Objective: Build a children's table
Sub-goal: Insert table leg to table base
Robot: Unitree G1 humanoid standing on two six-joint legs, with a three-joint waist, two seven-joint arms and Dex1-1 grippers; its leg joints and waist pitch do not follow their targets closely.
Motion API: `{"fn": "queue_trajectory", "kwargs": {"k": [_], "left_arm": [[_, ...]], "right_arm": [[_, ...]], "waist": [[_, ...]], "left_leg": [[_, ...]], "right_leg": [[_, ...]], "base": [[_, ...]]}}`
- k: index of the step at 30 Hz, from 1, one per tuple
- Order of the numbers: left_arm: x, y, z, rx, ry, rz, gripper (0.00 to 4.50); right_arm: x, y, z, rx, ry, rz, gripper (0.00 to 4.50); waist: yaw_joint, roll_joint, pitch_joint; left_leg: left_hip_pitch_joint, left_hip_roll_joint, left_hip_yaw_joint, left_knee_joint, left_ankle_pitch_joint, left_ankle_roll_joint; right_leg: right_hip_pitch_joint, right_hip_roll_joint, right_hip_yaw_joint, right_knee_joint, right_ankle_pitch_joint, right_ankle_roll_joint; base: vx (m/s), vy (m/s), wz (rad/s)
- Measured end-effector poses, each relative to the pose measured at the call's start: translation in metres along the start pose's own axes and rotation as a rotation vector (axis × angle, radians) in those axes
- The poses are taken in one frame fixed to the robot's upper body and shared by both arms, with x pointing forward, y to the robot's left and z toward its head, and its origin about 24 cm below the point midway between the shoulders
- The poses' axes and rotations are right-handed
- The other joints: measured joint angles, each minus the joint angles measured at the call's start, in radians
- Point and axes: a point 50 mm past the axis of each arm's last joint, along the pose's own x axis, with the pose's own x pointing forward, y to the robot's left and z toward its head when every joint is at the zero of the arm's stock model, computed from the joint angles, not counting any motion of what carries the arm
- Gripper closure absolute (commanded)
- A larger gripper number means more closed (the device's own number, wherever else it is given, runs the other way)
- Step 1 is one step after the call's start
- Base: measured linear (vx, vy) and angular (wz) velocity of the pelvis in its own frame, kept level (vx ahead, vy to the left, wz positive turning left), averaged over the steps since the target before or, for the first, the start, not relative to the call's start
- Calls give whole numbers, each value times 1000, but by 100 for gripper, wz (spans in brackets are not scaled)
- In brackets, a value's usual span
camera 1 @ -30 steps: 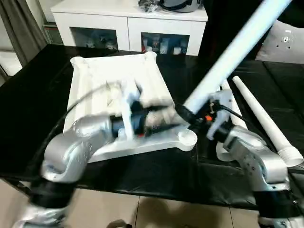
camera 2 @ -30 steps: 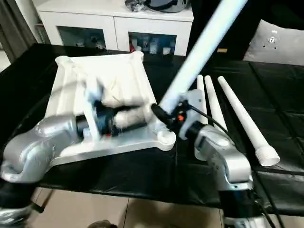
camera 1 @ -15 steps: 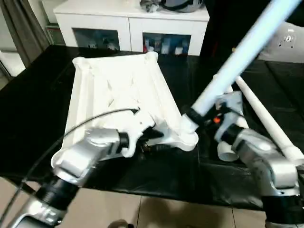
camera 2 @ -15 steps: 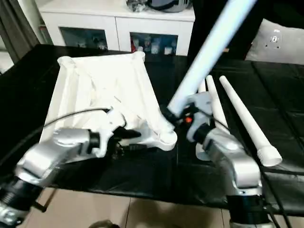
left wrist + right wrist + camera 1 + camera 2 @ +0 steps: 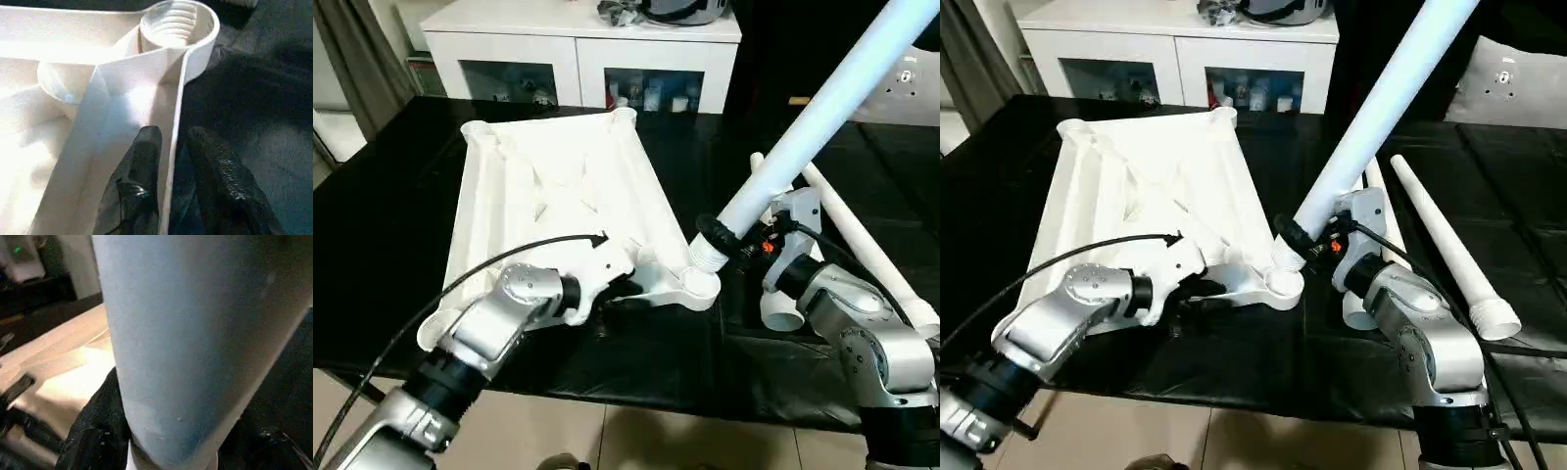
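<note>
The white tabletop (image 5: 558, 176) lies ribbed side up on the black table. My left gripper (image 5: 173, 134) is at its near edge, one finger (image 5: 146, 152) inside the thin rim and the other outside, shut on that rim. Just beyond the fingers is the near right corner socket (image 5: 176, 24), threaded inside. My right gripper (image 5: 729, 240) is shut on a long white leg (image 5: 803, 127) that slants up to the right. The leg's threaded end (image 5: 710, 253) hangs just above and beside that socket (image 5: 700, 284).
Three more white legs (image 5: 1440, 245) lie on the black table to the right, one with its open end (image 5: 781, 313) just behind my right wrist. A white glass-door cabinet (image 5: 578, 49) stands behind the table. The table's front edge (image 5: 607, 401) runs close below both arms.
My left arm has pulled back from over the tabletop to its near edge, and its fingers have closed on the rim. The held leg's lower end has settled nearer the corner socket.
</note>
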Motion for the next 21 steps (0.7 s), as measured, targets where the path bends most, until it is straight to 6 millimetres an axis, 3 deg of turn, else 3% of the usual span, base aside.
{"fn": "queue_trajectory", "kwargs": {"k": [7,8,15,21], "left_arm": [[-1,6,-5,25,47,-44,411],[-2,7,-4,33,56,-50,434],[-1,10,-4,70,75,-75,450],[-5,7,-6,93,63,-123,450]], "right_arm": [[-11,-6,-4,-28,79,61,261],[-12,-6,-4,-32,87,69,261],[-11,-2,-7,-36,135,130,261],[-4,0,2,-68,147,188,261]], "waist": [[1,3,0],[1,3,0],[-1,4,-1],[0,4,-1]], "left_leg": [[0,0,0,0,0,0],[0,0,0,0,0,0],[0,0,0,0,0,0],[0,0,0,-1,0,0]], "right_leg": [[0,0,0,0,0,0],[0,0,0,0,0,0],[0,0,0,0,0,0],[0,0,0,0,0,0]], "base": [[0,0,0],[0,0,0],[0,0,0],[0,0,0]]}}
